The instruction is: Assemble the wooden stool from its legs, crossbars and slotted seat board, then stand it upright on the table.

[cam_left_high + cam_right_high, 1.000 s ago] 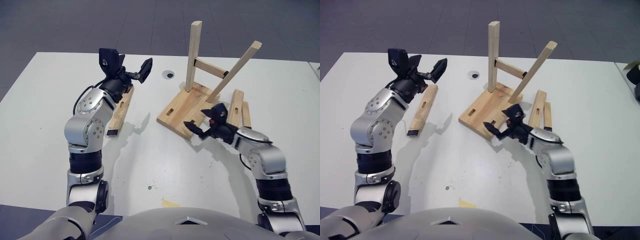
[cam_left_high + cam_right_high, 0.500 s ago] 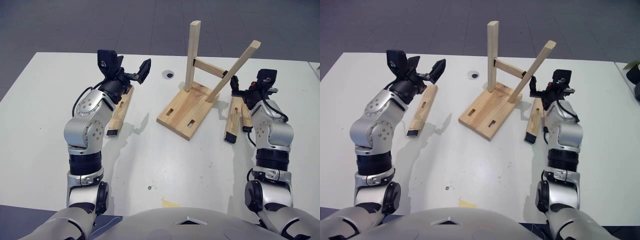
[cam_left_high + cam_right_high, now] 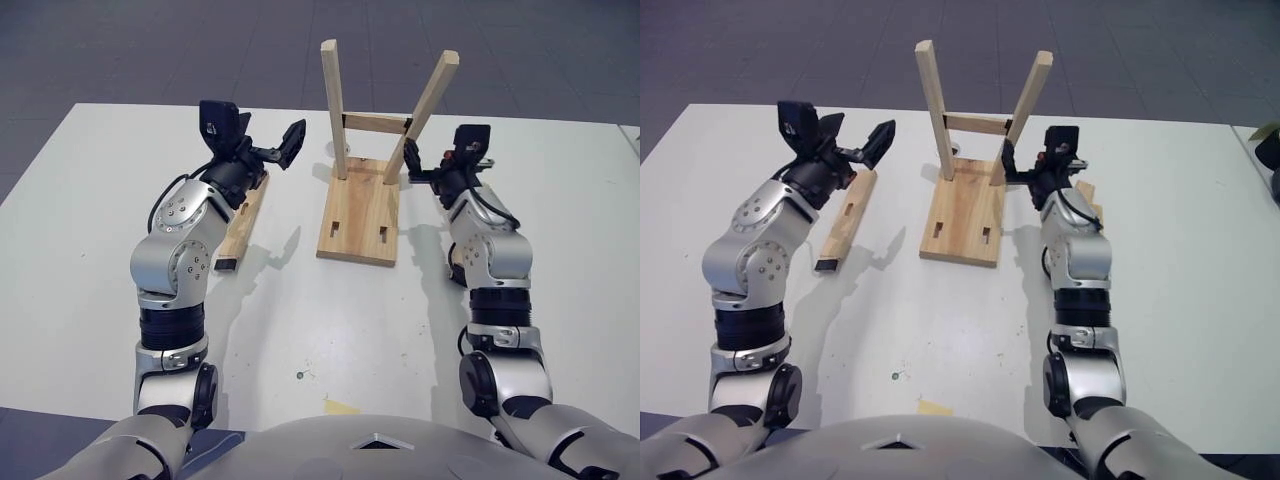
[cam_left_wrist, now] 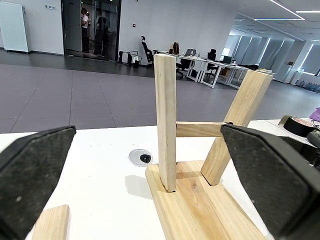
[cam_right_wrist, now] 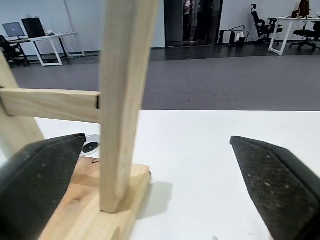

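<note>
The slotted seat board (image 3: 357,212) lies flat at mid-table with two legs (image 3: 331,110) standing up from its far end, joined by a crossbar (image 3: 375,123). My right gripper (image 3: 432,170) is open beside the slanted right-hand leg (image 5: 122,100), which stands between its spread fingers near the board. To the left of the board, my left gripper (image 3: 258,142) is raised and open with nothing in it. A loose slotted leg (image 3: 243,220) lies on the table under my left arm. More loose wooden pieces (image 3: 1086,193) lie partly hidden behind my right forearm.
A round cable hole (image 4: 141,157) sits in the white table (image 3: 90,200) just behind the board. A small yellow scrap (image 3: 340,407) lies near the table's front edge. Bare tabletop spreads in front of the board.
The board with its two legs has turned and shifted left, now squarer to me. My right gripper left the board's front corner, passed the loose pieces and came to the right-hand leg. Left arm unchanged.
</note>
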